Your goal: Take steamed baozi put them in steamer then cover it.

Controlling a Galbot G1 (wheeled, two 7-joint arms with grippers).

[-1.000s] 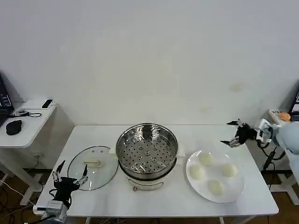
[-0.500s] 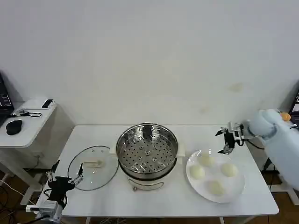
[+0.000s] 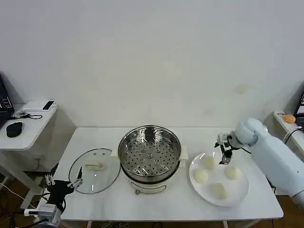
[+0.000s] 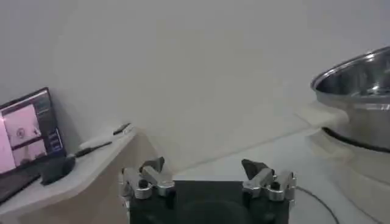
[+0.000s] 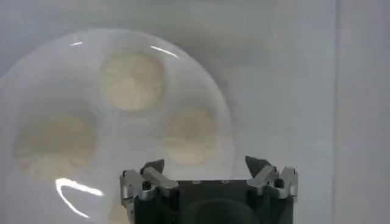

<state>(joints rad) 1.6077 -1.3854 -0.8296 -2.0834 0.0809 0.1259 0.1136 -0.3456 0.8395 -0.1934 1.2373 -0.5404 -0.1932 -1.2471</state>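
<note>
The steamer [image 3: 149, 156], a shiny steel pot with a perforated tray, stands uncovered at the table's middle. The cover [image 3: 95, 170], a glass lid with a white handle, lies flat to its left. Several steamed baozi [image 3: 209, 162] sit on a white plate [image 3: 243, 190] to the right of the steamer. My right gripper [image 3: 223, 152] hovers open over the plate's far edge, near the farthest bun and holding nothing. In the right wrist view the gripper [image 5: 204, 165] is open above the baozi [image 5: 190, 135]. My left gripper [image 3: 61, 183] hangs open at the table's front left corner, near the cover.
A side table [image 3: 28, 126] with a mouse and small devices stands at the far left. In the left wrist view my open left gripper [image 4: 203, 165] faces the wall, with the steamer [image 4: 359, 91] off to one side. A wall runs behind the table.
My right arm has swung in from the right edge to above the plate's far side. The left gripper has barely moved.
</note>
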